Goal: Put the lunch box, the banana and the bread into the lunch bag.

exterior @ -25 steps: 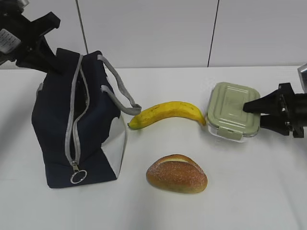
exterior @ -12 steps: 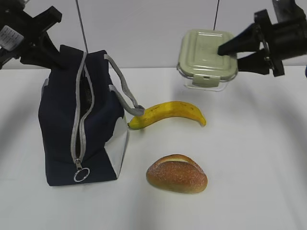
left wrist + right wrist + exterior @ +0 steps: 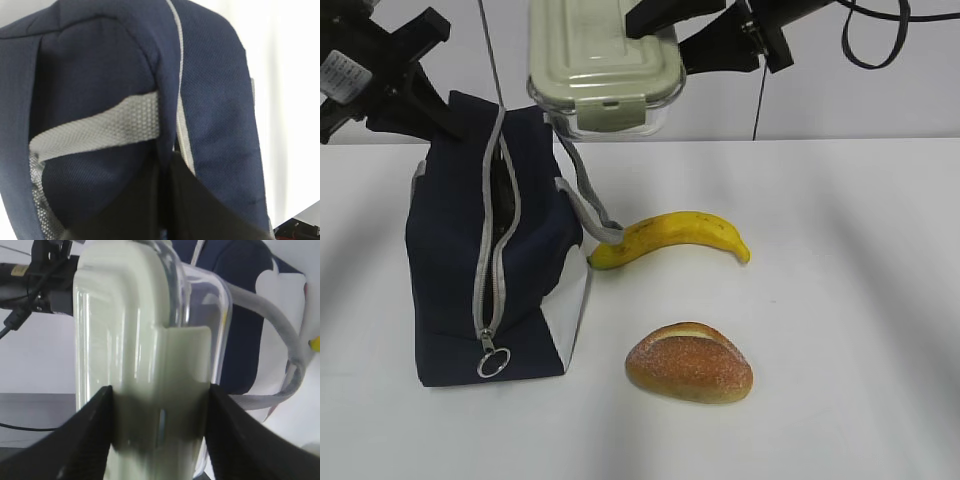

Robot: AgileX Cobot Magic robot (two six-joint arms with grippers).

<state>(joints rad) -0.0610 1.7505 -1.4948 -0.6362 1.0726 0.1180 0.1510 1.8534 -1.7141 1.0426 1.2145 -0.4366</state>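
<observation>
Lunch bag (image 3: 490,250): largest item, left of the exterior frame; soft navy fabric, zipper parted along the top and front, ring pull (image 3: 492,359) hanging low. Likely floppy, so the mouth needs holding apart; best taken by the fabric edge or a strap.
Left gripper (image 3: 405,95): upper left of frame, at the bag's rear top corner; in the wrist view its dark fingers (image 3: 150,200) sit pressed against a fold of navy cloth, apparently pinching it.
Lunch box (image 3: 605,65): top centre of frame, in the air just above the bag's right side. Rigid, smooth plastic, probably light and somewhat slippery; flat lid and base give the surest hold.
Right gripper (image 3: 655,28): top of frame, clamped across the lunch box, lid one side, base the other.
Banana (image 3: 670,237): centre, on the table, stem end near the bag's strap. Soft, bruises easily; grasp mid-length.
Bread (image 3: 689,362): lower centre. Light, crushable; grip gently across its width.
Table (image 3: 850,330): plain white, smooth.
Wall (image 3: 860,70): white panels with dark seams behind.
</observation>
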